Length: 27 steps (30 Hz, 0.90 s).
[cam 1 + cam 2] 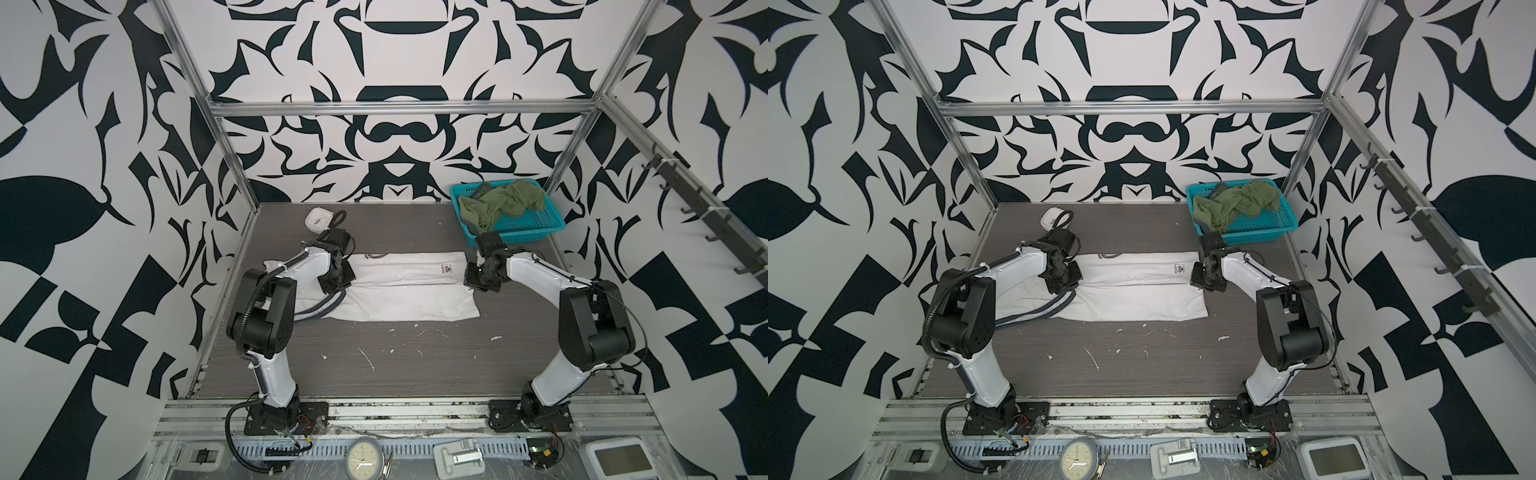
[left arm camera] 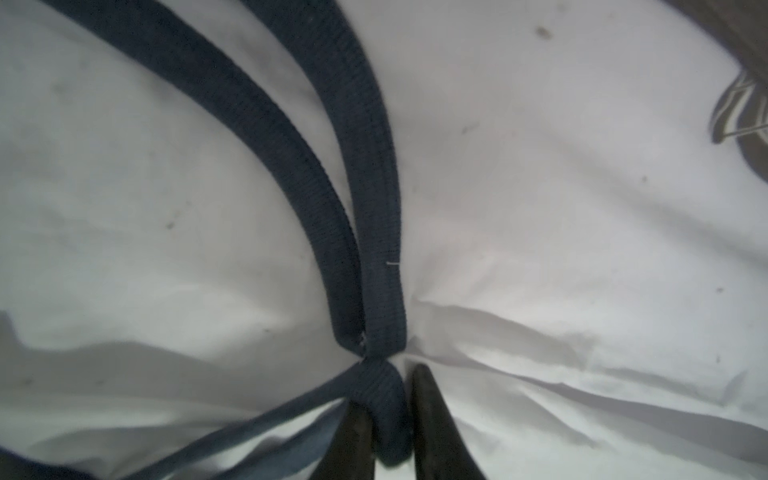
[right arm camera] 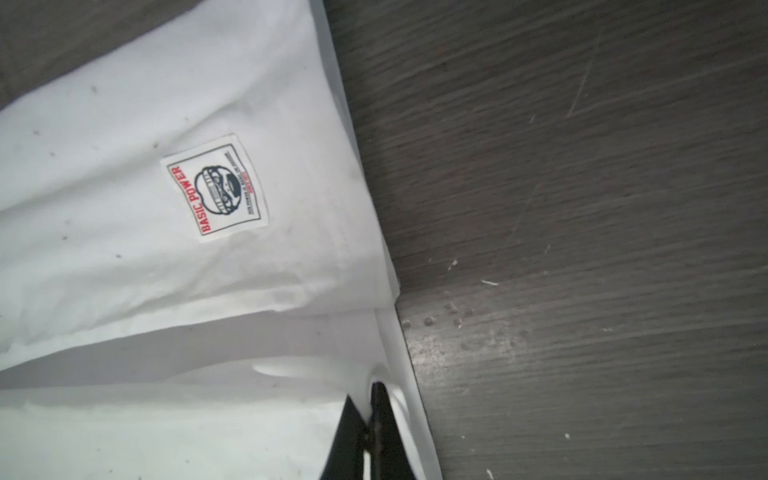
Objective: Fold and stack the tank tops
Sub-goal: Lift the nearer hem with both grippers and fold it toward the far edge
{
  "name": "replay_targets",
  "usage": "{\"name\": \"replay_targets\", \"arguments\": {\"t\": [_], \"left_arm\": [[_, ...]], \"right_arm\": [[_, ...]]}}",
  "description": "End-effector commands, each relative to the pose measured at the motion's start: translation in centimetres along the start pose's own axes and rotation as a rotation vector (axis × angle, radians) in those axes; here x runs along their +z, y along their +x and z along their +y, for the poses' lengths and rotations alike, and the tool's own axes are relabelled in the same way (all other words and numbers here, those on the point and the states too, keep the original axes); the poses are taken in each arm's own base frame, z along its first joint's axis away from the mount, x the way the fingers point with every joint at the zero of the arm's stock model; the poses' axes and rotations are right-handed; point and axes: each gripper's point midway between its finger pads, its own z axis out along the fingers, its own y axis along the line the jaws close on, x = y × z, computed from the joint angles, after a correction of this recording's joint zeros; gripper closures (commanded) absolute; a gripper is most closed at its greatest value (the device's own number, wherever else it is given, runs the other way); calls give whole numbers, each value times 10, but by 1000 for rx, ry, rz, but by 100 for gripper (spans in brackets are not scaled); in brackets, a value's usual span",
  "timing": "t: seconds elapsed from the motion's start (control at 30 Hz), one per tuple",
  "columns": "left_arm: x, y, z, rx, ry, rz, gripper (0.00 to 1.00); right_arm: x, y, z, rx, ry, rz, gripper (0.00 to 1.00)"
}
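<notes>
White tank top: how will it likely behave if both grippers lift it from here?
Probably floppy: the white tank top creases around the left gripper pinching its navy trim, so the middle should sag. Likely light; the right gripper holds just a thin hem. Loose fold layers may slip open.

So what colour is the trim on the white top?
Navy trim, clearest in the left wrist view.
</notes>
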Motion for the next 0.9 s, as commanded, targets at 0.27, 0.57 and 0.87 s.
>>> {"name": "replay_targets", "arguments": {"t": [0.27,0.57,0.87], "left_arm": [[10,-13,2,17,-72,6,70],[-28,-28,11,3,-102,-104,52],[-69,-8,8,26,-43,-177,36]], "right_arm": [[5,-28,-1,-3,20,-61,98],[-11,-44,1,-24,37,-102,72],[-45,-26,14,-72,12,-132,49]]}}
